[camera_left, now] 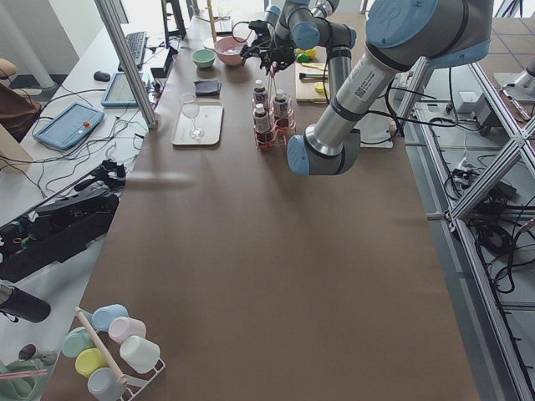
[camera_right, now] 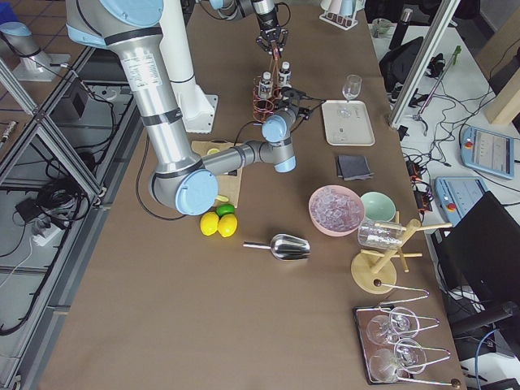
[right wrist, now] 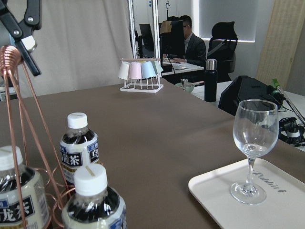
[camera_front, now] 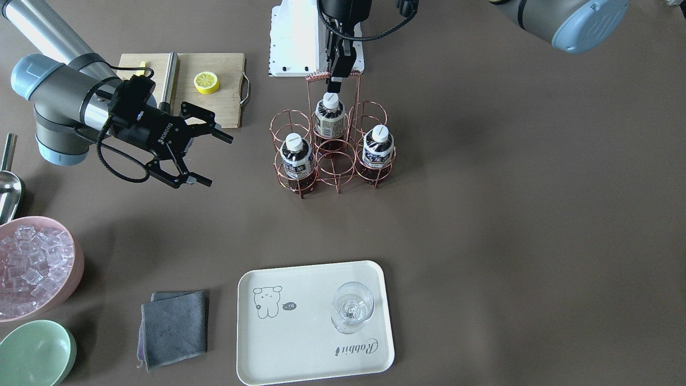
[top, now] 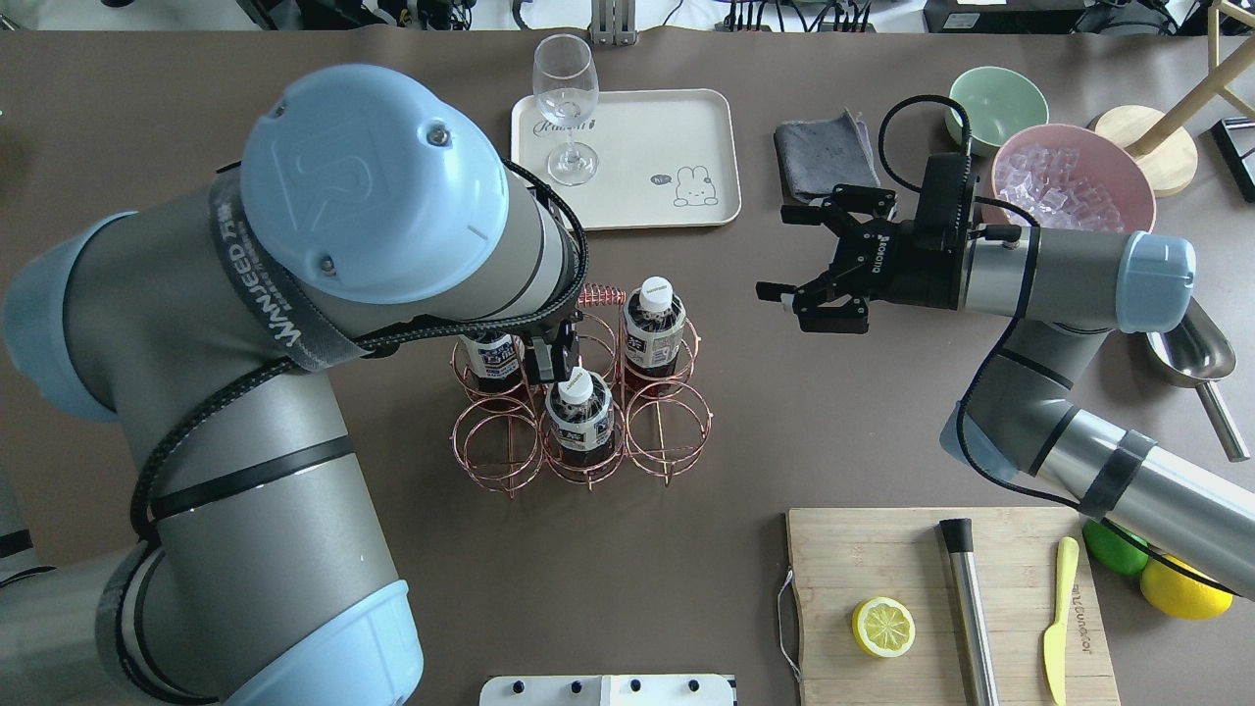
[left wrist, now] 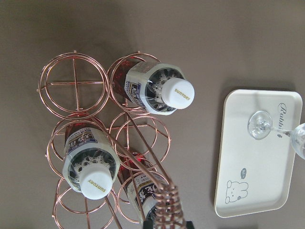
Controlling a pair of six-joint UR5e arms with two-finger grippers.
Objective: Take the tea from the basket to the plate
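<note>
**Q:** Where did your teas (camera_front: 328, 115) stand?

**A:** All three stood upright in the wire basket (left wrist: 164, 205); the plate (camera_front: 300, 348) lay well apart, bearing a glass (camera_front: 351, 308).

**Q:** And your grippers?

**A:** The left gripper (camera_front: 336, 83) hung at the basket's handle, over the bottle nearest the robot; its jaws were nearly closed; the right gripper (camera_front: 220, 161) hovered beside the basket, spread wide, holding nothing.

Place: a robotics lab set in an open office.
Rig: aluminium frame posts (camera_left: 127, 63) beside a long brown tabletop (camera_left: 276, 276).
Floor: loose cables (camera_left: 501, 238).
Operator side: a blue tablet controller (camera_left: 68, 125).
Background: a seated man (right wrist: 188, 38) and an office chair (right wrist: 224, 40).
</note>
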